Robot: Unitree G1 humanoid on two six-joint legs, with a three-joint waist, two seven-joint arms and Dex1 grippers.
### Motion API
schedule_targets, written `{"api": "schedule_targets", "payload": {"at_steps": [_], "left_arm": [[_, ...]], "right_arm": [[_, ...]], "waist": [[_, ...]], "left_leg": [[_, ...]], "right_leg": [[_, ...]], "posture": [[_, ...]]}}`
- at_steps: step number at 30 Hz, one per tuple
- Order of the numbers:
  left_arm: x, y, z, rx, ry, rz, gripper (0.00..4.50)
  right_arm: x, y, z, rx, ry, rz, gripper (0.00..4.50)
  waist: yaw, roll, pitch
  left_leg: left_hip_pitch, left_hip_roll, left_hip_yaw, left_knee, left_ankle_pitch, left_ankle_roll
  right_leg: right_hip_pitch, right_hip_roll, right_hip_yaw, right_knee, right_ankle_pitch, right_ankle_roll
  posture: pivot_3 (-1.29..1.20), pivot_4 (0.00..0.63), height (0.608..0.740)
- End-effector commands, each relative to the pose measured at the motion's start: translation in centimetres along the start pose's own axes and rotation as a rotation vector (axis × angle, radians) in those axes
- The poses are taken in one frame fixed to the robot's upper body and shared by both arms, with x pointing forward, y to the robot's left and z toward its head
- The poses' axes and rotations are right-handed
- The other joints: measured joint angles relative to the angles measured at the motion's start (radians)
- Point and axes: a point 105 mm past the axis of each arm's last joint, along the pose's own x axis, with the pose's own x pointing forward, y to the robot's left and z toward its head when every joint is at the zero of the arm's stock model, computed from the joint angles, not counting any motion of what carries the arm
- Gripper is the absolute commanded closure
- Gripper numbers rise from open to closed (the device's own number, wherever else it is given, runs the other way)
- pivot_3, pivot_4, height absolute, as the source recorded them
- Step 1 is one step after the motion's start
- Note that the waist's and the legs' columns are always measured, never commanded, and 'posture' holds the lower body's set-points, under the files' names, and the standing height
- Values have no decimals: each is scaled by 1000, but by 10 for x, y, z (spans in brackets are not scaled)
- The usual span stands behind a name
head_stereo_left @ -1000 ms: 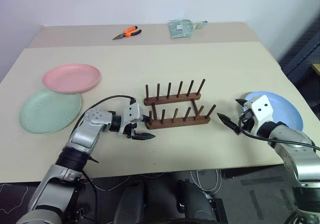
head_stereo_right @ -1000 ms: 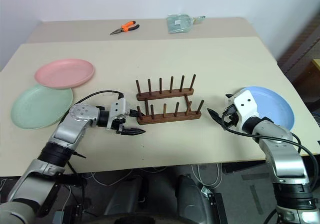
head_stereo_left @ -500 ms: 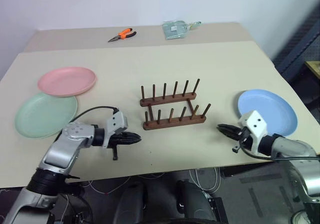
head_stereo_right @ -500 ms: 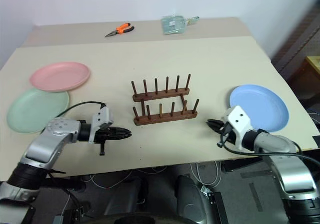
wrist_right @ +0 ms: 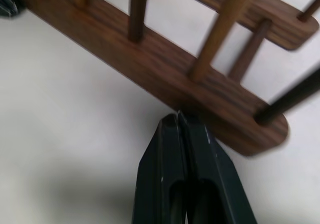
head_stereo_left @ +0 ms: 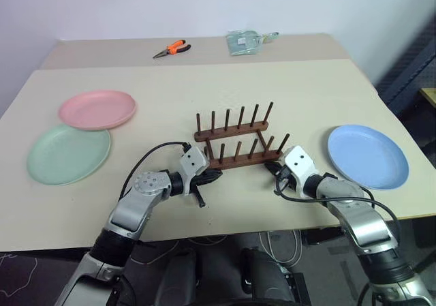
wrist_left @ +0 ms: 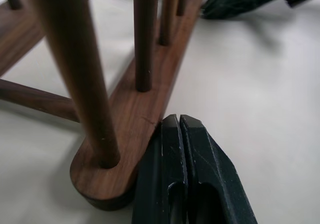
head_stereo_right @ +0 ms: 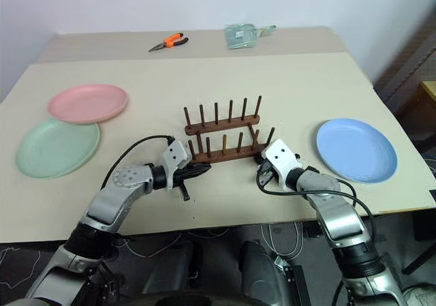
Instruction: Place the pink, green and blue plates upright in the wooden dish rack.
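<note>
Left eye view: the rack [head_stereo_left: 238, 141] is seen standing mid-table, empty, between both grippers. The left gripper [head_stereo_left: 212, 175] is pressed shut, its tips against the near bar's left end; the right gripper [head_stereo_left: 271, 169] is likewise shut, its tips at that bar's right end. The pink plate [head_stereo_left: 97, 109] is laid flat far left, overlapping the green plate [head_stereo_left: 68, 154] nearer the edge. The blue plate [head_stereo_left: 367, 155] is laid flat at the right. Pliers [head_stereo_left: 172, 48] and a packet [head_stereo_left: 247, 41] are seen at the far edge.
</note>
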Motion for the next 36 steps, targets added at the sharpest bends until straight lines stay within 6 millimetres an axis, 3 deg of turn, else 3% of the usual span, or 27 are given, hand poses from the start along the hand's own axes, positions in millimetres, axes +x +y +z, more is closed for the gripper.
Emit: {"api": "schedule_targets", "payload": {"at_steps": [1,11,14,15,18,20,21,23,26,29,32,36], "left_arm": [[-6,29,-20,-20,78,147,4440],[-13,46,-23,-12,84,219,4440],[-19,40,-23,-10,83,186,4500],[-20,39,-23,-11,83,182,4500],[-36,40,-7,-57,0,171,3609],[-58,63,18,-124,-135,295,2702],[-75,87,34,-161,-226,437,2137],[-110,129,56,-218,-366,731,1136],[-153,165,67,-318,-475,1060,1136],[-209,189,52,-523,-555,1451,1136],[-222,191,41,-645,-572,1546,1136],[-217,189,31,-807,-578,1503,1136]], "right_arm": [[7,-10,4,-25,-12,-39,4500],[12,-15,11,-34,-44,-53,4500],[6,-6,22,7,-95,20,3624],[5,-4,24,12,-101,29,3131],[-3,7,34,9,-134,107,1605],[-10,15,43,0,-158,156,585],[-12,19,47,-12,-171,175,46],[-14,23,53,-30,-187,204,0],[-13,26,59,-37,-199,228,0],[-9,27,61,-48,-206,239,0],[-6,28,63,-55,-211,251,0],[-3,29,66,-59,-222,262,0]], "waist": [[-2,0,-1],[-13,1,-3],[-22,1,-3],[-24,1,-3],[-26,2,-3],[-23,1,-3],[-22,1,-2],[-18,-1,-1],[-12,-4,-1],[-13,-4,-1],[-17,-4,0],[-10,-8,2]], "left_leg": [[0,0,0,0,0,0],[0,0,0,-1,0,0],[0,0,0,-1,0,0],[0,1,0,-1,0,0],[1,1,0,-3,0,0],[1,2,0,-3,0,0],[1,2,0,-3,0,0],[0,2,-2,-2,0,0],[-1,1,-3,0,0,0],[-1,-1,-1,-2,0,1],[-1,-1,-1,-2,-1,1],[-1,-1,-1,-1,-1,1]], "right_leg": [[0,0,0,0,0,0],[0,1,0,1,0,0],[0,1,0,1,0,0],[0,1,0,1,0,0],[-1,1,0,2,0,0],[-2,1,0,2,0,0],[-2,1,0,2,0,0],[-3,1,-1,2,0,0],[-2,1,-1,2,2,3],[-1,-1,-1,1,2,6],[-1,-1,-1,0,4,9],[-1,0,-1,1,4,8]], "posture": [[0,150,738],[0,150,738],[0,150,738],[0,150,738],[0,150,738],[0,150,738],[0,150,738],[0,150,738],[0,150,738],[0,150,738],[0,150,738],[0,150,738]]}}
